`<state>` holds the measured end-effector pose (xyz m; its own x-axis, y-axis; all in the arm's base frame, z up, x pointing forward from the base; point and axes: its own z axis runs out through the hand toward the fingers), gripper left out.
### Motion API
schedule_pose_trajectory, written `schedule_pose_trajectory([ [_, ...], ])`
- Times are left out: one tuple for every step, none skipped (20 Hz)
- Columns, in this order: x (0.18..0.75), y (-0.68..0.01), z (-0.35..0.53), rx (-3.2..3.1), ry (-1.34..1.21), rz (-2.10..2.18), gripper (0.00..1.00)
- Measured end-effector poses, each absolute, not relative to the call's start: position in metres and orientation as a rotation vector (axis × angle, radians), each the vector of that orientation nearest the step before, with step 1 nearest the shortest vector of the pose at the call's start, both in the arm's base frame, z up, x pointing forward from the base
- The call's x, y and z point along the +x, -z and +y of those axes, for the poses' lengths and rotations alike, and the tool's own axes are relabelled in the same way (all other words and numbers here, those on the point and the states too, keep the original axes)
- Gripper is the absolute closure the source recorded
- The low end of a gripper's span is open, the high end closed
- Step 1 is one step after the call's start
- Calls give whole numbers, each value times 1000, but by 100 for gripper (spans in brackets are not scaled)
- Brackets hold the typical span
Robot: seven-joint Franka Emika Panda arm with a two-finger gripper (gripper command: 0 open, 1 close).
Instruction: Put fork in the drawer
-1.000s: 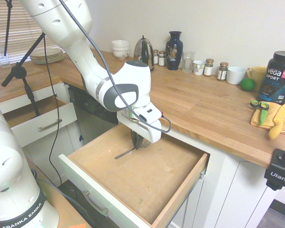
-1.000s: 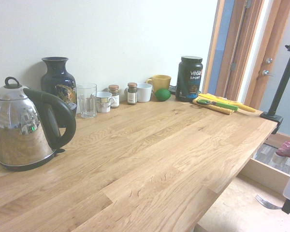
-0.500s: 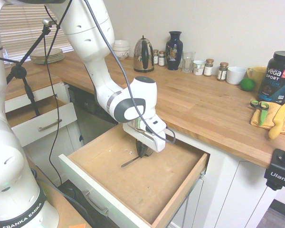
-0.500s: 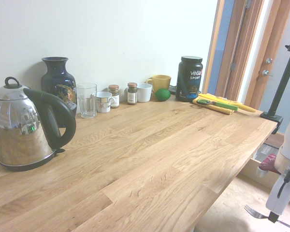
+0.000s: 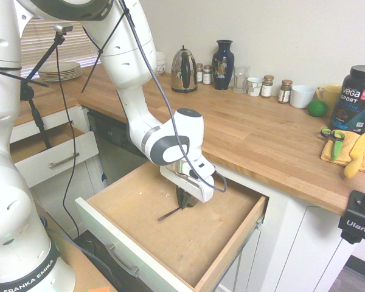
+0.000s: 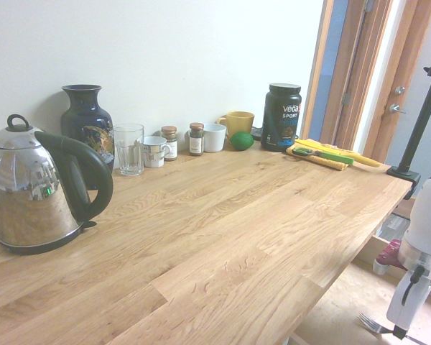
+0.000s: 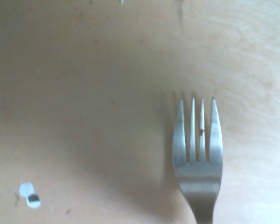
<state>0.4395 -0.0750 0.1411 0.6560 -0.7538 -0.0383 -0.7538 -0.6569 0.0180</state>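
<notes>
One gripper [image 5: 183, 202] hangs low inside the drawer [image 5: 201, 243], its fingers pinched on the middle of the fork [image 5: 170, 213], which slants down and away from it with the tines just above or touching the bare wooden bottom; the pictures do not settle which. From the wrist view the fork's head [image 7: 198, 154] shows close up, four tines pointing away over the light-brown wood, with a small dark speck between two of them and two tiny white flecks [image 7: 29, 195] lying on the wood off to one side. The drawer is pulled far out from under the wooden countertop [image 5: 261, 140], its white front and metal bar handle [image 5: 123, 260] nearest the camera. A smaller white drawer [image 5: 52, 155] stands partly open further along the cabinets. On the counter, along the wall, sit a steel kettle [image 5: 184, 70], a dark blue vase [image 5: 223, 56], a drinking glass [image 5: 241, 79], spice jars [image 5: 267, 86], a white cup [image 5: 302, 96] and a black tub [image 5: 358, 98]. Green-handled scissors [image 5: 333, 141] lie on a yellow cloth [image 5: 347, 152] near the counter's far end, well apart from the drawer.
</notes>
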Motion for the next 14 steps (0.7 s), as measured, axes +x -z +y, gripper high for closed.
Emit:
schedule_pose_trajectory([
  [440, -140, -73, 2858, 69, -1305, 0],
  [441, -140, -72, 2860, 69, -1305, 0],
  [441, -140, -70, 2861, 69, -1304, 0],
  [441, -140, -69, 2861, 70, -1305, 0],
  [441, -140, -68, 2862, 70, -1306, 0],
  [442, -140, -67, 2862, 70, -1307, 0],
  [442, -139, -66, 2863, 71, -1305, 0],
  [441, -139, -65, 2864, 72, -1302, 0],
  [441, -139, -63, 2865, 75, -1299, 0],
  [439, -138, -62, 2865, 77, -1296, 0],
  [438, -137, -61, 2865, 79, -1294, 0],
  [437, -136, -61, 2866, 79, -1292, 0],
  [436, -136, -60, 2866, 77, -1292, 0],
  [436, -136, -60, 2866, 77, -1291, 0],
])
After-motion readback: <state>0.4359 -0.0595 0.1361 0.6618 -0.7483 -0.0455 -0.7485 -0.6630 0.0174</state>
